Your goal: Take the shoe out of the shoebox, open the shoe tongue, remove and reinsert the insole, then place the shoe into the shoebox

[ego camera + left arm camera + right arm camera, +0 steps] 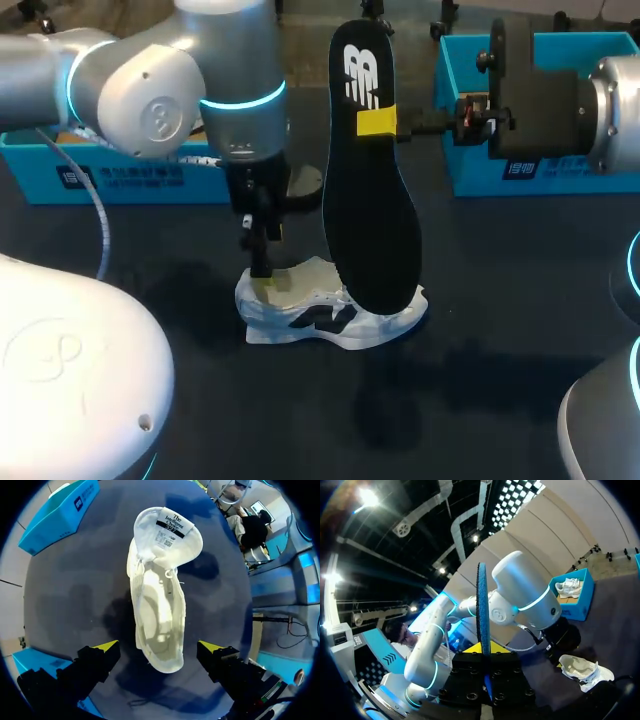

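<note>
Insole (372, 230) upright in right claw (378, 122), shoe (300, 318) beneath

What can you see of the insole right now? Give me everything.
The insole is out of the shoe. It is black, thin and flat, looks like foam, and has a white logo near its upper end. It stands nearly upright in the air, narrower end up, wider end low in front of the shoe; whether they touch cannot be told. The right gripper is shut on it just below the logo. The right wrist view shows it edge-on, with a blue edge.
</note>
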Motion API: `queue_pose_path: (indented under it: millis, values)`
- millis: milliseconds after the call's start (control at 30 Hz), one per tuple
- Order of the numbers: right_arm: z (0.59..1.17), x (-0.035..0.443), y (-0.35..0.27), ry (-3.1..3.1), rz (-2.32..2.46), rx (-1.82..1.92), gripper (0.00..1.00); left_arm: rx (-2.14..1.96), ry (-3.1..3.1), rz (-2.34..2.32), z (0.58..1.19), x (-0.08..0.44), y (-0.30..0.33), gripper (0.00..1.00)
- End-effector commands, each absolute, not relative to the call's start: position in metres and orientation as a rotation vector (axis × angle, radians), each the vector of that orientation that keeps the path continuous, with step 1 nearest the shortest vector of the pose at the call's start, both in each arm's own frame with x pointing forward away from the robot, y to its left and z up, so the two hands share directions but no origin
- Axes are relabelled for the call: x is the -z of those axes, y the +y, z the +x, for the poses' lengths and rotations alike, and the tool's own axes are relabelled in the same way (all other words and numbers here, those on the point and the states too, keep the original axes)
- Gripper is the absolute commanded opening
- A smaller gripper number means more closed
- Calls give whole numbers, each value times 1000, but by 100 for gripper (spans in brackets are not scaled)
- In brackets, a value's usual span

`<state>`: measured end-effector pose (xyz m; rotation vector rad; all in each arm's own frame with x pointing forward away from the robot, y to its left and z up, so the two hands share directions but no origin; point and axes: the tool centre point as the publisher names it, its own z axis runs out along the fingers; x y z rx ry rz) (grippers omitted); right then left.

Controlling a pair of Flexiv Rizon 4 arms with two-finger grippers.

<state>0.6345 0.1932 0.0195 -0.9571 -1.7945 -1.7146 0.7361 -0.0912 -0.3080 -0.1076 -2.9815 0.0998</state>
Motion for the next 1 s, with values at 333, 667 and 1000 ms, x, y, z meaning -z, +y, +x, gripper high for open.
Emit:
queue_pose_path:
  millis: [333, 667, 1000]
  values:
    - [635, -18, 196, -1792, -958, 1717, 0, -134, -3003, -100, 736, 317, -94, 100]
    - [635, -18, 196, -1792, -958, 1717, 0, -189, -3013, -108, 754, 330, -130, 100]
    - [635, -18, 196, -1792, -958, 1717, 0, -189, -2999, -67, 771, 360, -150, 90]
